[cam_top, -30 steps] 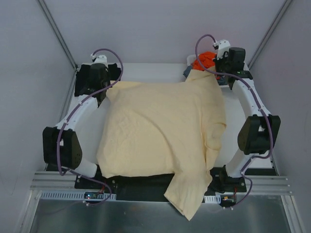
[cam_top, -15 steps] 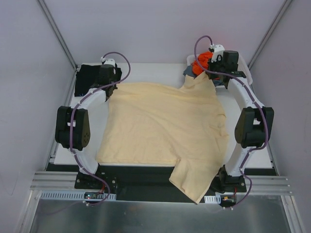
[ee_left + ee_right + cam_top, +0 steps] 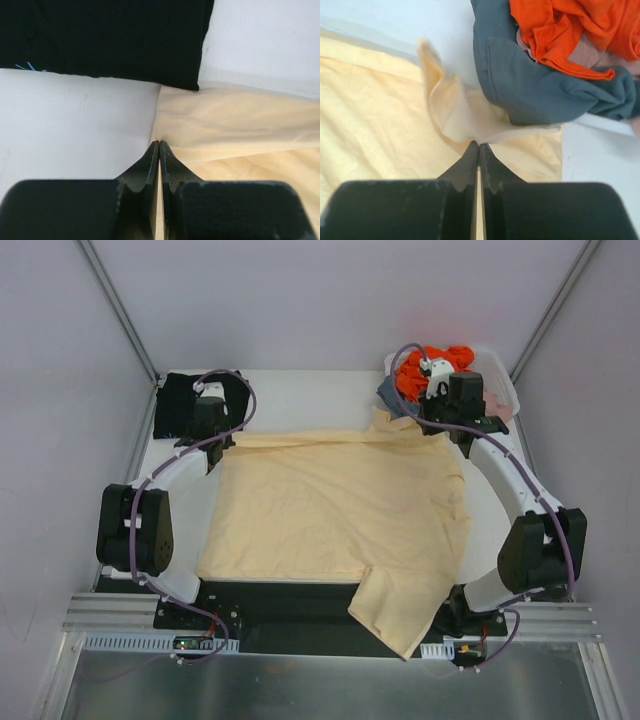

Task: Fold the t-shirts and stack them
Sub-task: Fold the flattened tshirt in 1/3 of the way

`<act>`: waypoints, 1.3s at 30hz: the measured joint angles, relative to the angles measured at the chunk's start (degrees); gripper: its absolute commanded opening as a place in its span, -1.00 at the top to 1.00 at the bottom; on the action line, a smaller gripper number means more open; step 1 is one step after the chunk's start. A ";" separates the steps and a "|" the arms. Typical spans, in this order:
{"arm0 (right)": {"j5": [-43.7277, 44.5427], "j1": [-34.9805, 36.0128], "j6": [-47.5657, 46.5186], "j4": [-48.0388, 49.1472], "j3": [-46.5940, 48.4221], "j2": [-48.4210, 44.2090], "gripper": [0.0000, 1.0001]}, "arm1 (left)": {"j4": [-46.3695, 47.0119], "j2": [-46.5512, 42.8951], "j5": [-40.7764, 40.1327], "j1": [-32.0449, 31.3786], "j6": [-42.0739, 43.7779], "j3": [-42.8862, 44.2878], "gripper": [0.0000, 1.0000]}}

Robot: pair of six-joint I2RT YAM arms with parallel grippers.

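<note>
Stretching wide over the white counter [image 3: 300, 390], the cream t-shirt [image 3: 330, 510] lies flat, one sleeve hanging off the near edge. Black t-shirt [image 3: 100, 35] sits far-left. Grey garment [image 3: 535, 90] and orange garment [image 3: 560, 25] heap far-right. Left pincer [image 3: 159, 146] and right pincer [image 3: 479, 146] each pinch a far corner of the cream t-shirt.

Ahead of my left end effector [image 3: 159, 146], the black t-shirt [image 3: 100, 40] fills the far-left corner; bare table [image 3: 260, 40] lies open beside it. Ahead of my right end effector [image 3: 479, 146], a grey garment [image 3: 535, 95] and orange cloth [image 3: 570, 30] crowd the way. The cream-yellow t-shirt [image 3: 330, 510] covers the table's middle.
</note>
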 measured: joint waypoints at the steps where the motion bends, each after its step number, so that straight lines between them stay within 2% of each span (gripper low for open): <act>1: 0.48 0.28 0.26 -0.87 -0.96 -1.79 0.99 | 0.24 -1.07 0.37 0.00 -0.57 -1.07 1.00; 10: 3.48 0.13 6.10 -8.74 -11.21 -15.23 0.99 | 1.57 -11.58 1.22 0.00 -5.18 -12.48 1.00; 17: 9.22 0.13 10.01 -17.18 -12.15 -20.06 0.99 | 1.51 -15.96 1.09 0.00 -8.15 -18.01 1.00; 34: 16.24 0.13 14.53 -34.14 -9.60 -21.79 0.93 | -3.61 -22.32 -3.61 0.00 -11.78 -18.97 1.00; 39: 15.52 0.13 17.62 -40.65 -9.53 -21.64 0.82 | -6.80 -22.32 -3.67 0.00 -14.38 -19.02 1.00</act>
